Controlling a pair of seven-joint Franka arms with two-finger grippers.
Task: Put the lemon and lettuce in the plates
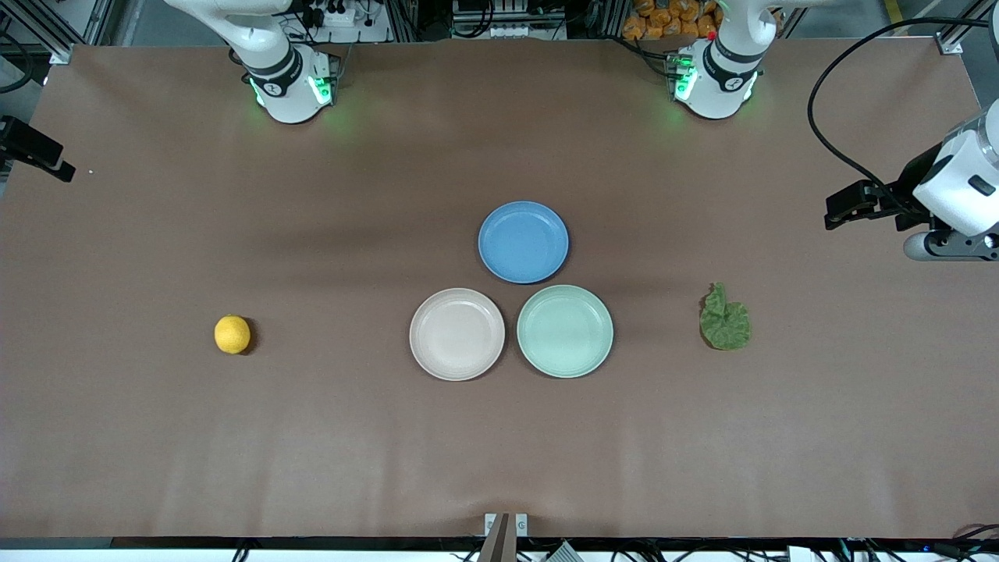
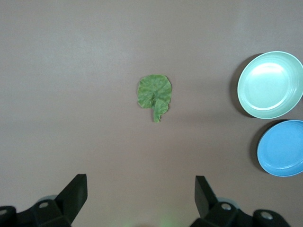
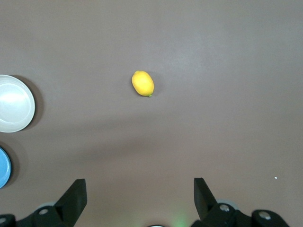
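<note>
Beige plate and mint plate side by side mid-table, nothing in either. Blue plate just farther from front camera, also bare. Lemon on table toward right arm's end; long axis hard to tell. Lettuce toward left arm's end, lying flat, stem pointing toward robots. Left gripper up over table near lettuce, jaws wide apart, holding nothing. Right gripper over table near lemon, jaws wide apart too.

front: high camera facing both arm bases, looking down over the whole table | left wrist: looks straight down from well up, lettuce mid-frame | right wrist: same downward look, lemon mid-frame | shared: blue plate shows in all three views
</note>
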